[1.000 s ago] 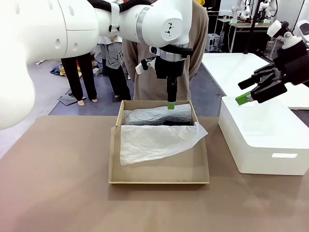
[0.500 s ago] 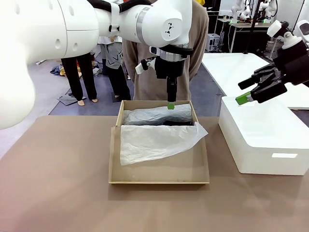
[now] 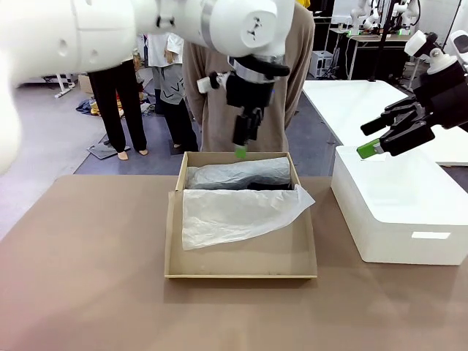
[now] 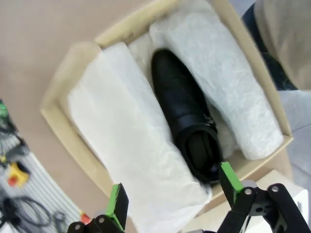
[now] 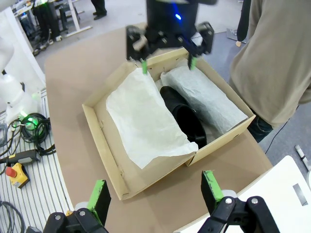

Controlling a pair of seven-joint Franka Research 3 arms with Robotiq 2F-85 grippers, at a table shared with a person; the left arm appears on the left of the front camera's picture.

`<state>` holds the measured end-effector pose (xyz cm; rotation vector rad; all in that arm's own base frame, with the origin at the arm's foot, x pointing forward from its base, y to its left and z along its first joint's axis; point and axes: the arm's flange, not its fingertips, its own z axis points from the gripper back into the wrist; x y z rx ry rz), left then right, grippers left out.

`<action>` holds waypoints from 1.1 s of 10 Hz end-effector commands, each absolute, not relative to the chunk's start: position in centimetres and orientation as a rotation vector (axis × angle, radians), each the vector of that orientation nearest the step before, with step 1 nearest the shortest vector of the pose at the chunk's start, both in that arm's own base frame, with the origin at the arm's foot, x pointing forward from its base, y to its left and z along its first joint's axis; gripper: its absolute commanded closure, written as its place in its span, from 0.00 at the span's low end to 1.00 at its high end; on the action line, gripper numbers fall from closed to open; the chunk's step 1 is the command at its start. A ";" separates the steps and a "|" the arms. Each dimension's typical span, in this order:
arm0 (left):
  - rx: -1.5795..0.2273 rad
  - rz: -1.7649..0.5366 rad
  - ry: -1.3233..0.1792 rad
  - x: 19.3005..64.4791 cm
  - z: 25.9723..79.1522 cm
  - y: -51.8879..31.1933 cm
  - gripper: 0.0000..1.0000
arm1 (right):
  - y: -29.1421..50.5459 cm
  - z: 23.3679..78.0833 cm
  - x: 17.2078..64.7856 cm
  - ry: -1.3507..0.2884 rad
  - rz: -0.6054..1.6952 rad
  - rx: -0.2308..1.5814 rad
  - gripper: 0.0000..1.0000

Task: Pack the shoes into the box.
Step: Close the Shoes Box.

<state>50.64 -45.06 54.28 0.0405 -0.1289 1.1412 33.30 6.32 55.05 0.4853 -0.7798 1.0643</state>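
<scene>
Brown tabletop [image 3: 88, 292], open lab floor behind, a person [image 3: 292, 80] standing at the far edge.

Front view: the box [image 3: 170, 241] sits mid-table, lid open. A tissue-wrapped bundle [image 3: 238, 174] lies along its far side and a loose tissue sheet [image 3: 234, 213] is draped over the near part. Only a black sliver of the shoe [image 3: 274, 187] shows between them. Left gripper [image 3: 240, 152] hangs just above the box's far wall, touching nothing; it is edge-on from this angle, so I can't tell the jaw gap. Right gripper [image 3: 374, 148] hovers above the white box [image 3: 398, 219] at the right, well apart from the shoebox, holding nothing.

Left wrist view: looking straight down into the box [image 4: 77, 51]. Left gripper [image 4: 173, 187] has its jaws spread wide and empty; green fingertips [image 4: 229, 178] are clear of everything. The shoe [image 4: 182, 116] lies in the box lengthways, buckle strap visible, tissue sheet [image 4: 121, 150] on one side and the bundle [image 4: 223, 77] on the other, both touching it.

Right wrist view: right gripper [image 5: 155, 187] has its jaws wide apart and empty. The box [image 5: 97, 128] is farther off on the table, with the shoe [image 5: 187, 119] between tissue sheet [image 5: 141, 121] and bundle [image 5: 204, 97]. Left gripper [image 5: 168, 64] sits over the box's far end, pads apart. Person [image 5: 277, 58] is just beyond the box.
</scene>
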 end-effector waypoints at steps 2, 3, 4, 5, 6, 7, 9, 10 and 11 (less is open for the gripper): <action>0.132 0.790 -0.208 48.4 56.9 -37.4 0.00 | 6.2 55.1 33.7 -0.809 1.085 0.511 0.00; 0.158 0.666 -0.209 48.3 57.7 -35.5 0.00 | 6.2 55.1 33.7 -0.809 1.085 0.511 0.00; 0.170 0.539 -0.196 48.3 58.3 -33.8 0.00 | 6.2 55.1 33.7 -0.809 1.085 0.511 0.00; 0.185 0.416 -0.190 48.2 58.7 -32.0 0.00 | 6.2 55.1 33.7 -0.809 1.085 0.511 0.00; 0.181 0.312 -0.186 48.0 58.7 -30.5 0.00 | 6.2 55.1 33.7 -0.809 1.085 0.511 0.00; 0.162 0.258 -0.198 47.9 58.5 -29.5 0.00 | 6.2 55.1 33.7 -0.809 1.085 0.511 0.00; 0.187 0.327 -0.166 49.0 59.7 -31.2 0.00 | 6.2 55.1 33.7 -0.809 1.085 0.511 0.00; 0.187 0.327 -0.166 49.0 59.7 -31.2 0.00 | 6.2 55.1 33.7 -0.809 1.085 0.511 0.00; 0.187 0.327 -0.166 49.0 59.7 -31.2 0.00 | 6.2 55.1 33.7 -0.809 1.085 0.511 0.00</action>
